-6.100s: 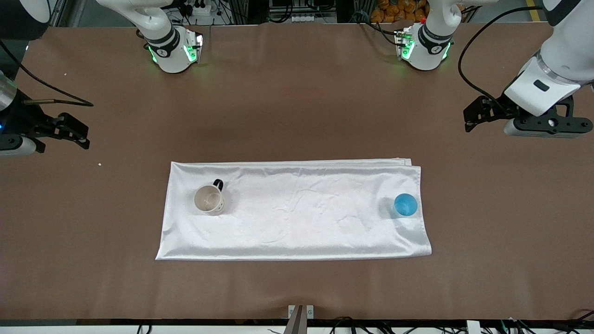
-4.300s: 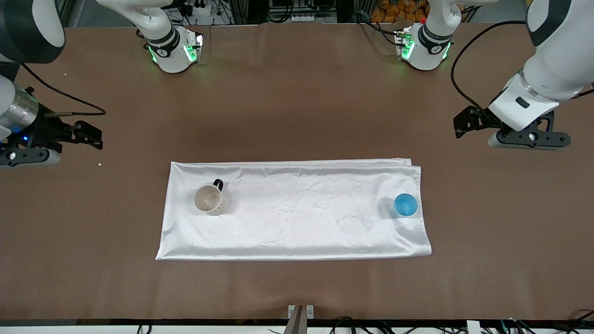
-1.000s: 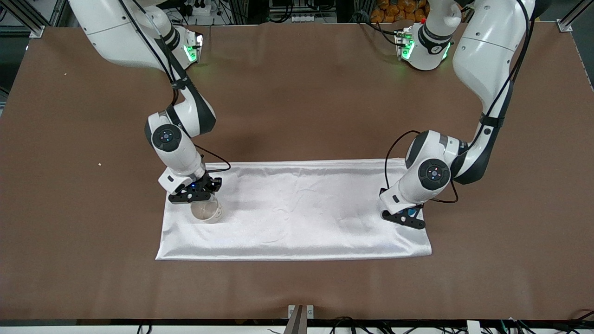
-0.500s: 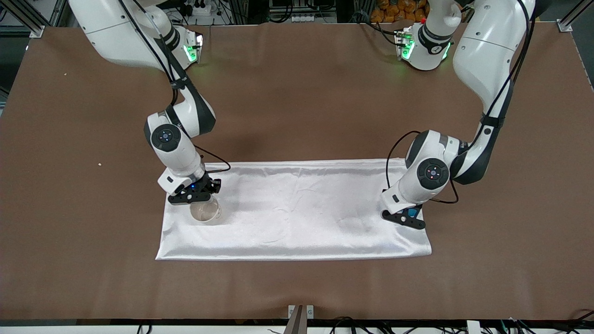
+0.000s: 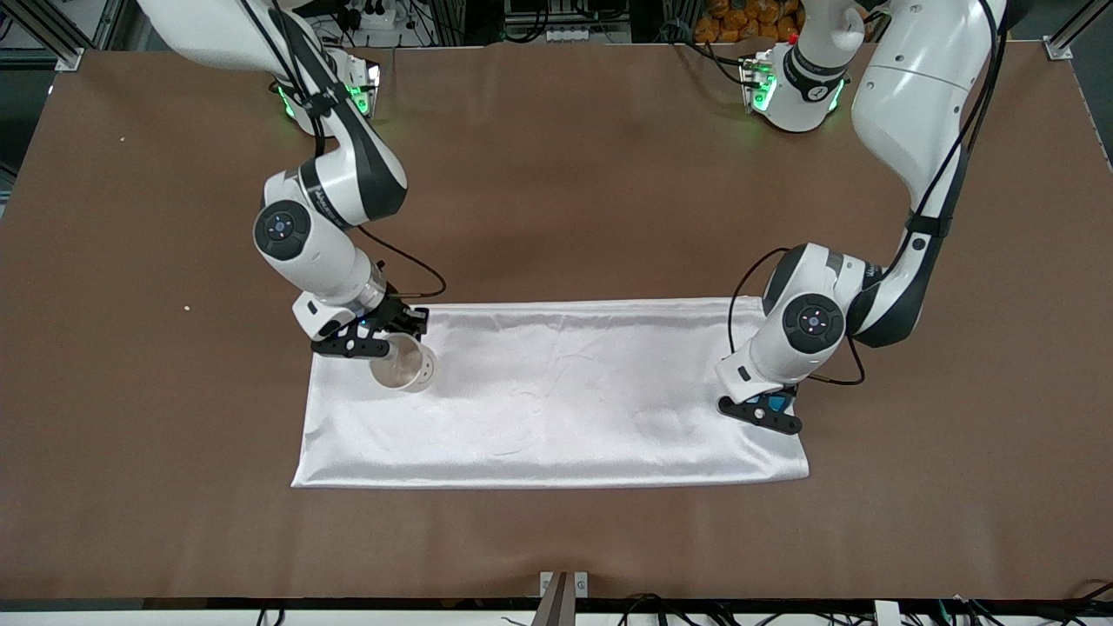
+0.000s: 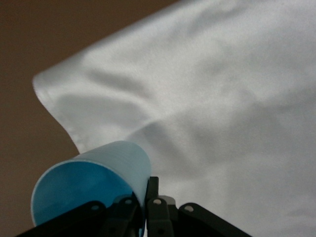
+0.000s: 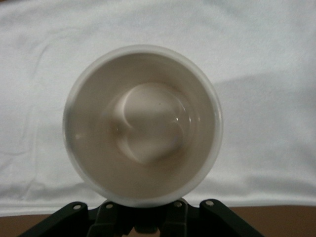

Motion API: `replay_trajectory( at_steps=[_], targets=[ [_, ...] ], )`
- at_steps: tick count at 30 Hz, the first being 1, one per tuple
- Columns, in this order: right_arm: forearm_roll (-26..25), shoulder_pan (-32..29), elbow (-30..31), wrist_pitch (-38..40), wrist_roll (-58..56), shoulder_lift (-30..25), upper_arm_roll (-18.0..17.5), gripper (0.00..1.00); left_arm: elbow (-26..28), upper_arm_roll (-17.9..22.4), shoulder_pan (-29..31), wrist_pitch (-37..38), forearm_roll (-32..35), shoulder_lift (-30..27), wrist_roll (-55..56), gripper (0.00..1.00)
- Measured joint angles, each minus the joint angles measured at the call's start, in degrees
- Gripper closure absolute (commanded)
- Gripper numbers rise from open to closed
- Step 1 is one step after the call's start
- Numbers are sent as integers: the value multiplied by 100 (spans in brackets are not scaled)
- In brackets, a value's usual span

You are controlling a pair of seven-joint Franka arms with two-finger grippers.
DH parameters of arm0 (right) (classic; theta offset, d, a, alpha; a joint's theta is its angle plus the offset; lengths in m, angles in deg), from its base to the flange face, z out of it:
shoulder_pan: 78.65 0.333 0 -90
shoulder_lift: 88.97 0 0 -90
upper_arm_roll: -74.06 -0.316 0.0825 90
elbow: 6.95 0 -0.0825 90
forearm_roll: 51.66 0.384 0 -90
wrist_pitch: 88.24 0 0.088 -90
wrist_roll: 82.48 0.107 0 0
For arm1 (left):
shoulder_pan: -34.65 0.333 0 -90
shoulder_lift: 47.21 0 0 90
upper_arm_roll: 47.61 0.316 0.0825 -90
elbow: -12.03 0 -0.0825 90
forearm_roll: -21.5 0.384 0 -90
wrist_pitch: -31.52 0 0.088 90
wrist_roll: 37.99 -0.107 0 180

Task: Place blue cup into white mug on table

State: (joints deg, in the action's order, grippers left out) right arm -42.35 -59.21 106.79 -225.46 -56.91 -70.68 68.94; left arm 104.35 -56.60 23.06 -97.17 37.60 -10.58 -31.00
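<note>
The white mug (image 5: 405,370) hangs tilted just above the white cloth, toward the right arm's end of the table. My right gripper (image 5: 383,342) is shut on it at the handle side. The right wrist view looks straight into the mug's (image 7: 143,123) cream inside, and the handle is hidden under the rim at my right gripper (image 7: 143,217). The blue cup (image 5: 776,402) is at the cloth's end toward the left arm, mostly hidden under my left gripper (image 5: 770,414). In the left wrist view my left gripper (image 6: 146,197) pinches the blue cup's (image 6: 94,180) wall at the rim.
A white cloth (image 5: 565,391) lies flat across the middle of the brown table (image 5: 556,174). Both arm bases stand along the table's edge farthest from the front camera. A metal bracket (image 5: 563,584) sits at the edge nearest that camera.
Both grippers have closed, the right on the mug and the left on the cup. The right arm has lifted the mug and carried it a little toward the bases and the cloth's middle.
</note>
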Motion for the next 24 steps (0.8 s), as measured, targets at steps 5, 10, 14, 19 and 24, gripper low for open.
replay_trajectory(
  at_steps=[5,10,14,19,24],
  targets=[
    [65,400,74,9,593,-19,-22,100,-316,-21,-18,449,207,-270,6,100],
    [67,969,171,-44,1270,-16,-31,100,-429,-29,-25,864,212,-743,134,100],
    [67,1365,198,-55,1695,-16,-32,100,-442,-78,-23,1393,58,-1204,360,100],
    [61,1612,243,-71,1984,-16,-28,100,-443,-148,-26,2007,-392,-1772,664,100],
    [-43,1794,317,-165,2440,-11,-25,100,-435,-152,-13,2502,-843,-2290,741,100]
  ],
)
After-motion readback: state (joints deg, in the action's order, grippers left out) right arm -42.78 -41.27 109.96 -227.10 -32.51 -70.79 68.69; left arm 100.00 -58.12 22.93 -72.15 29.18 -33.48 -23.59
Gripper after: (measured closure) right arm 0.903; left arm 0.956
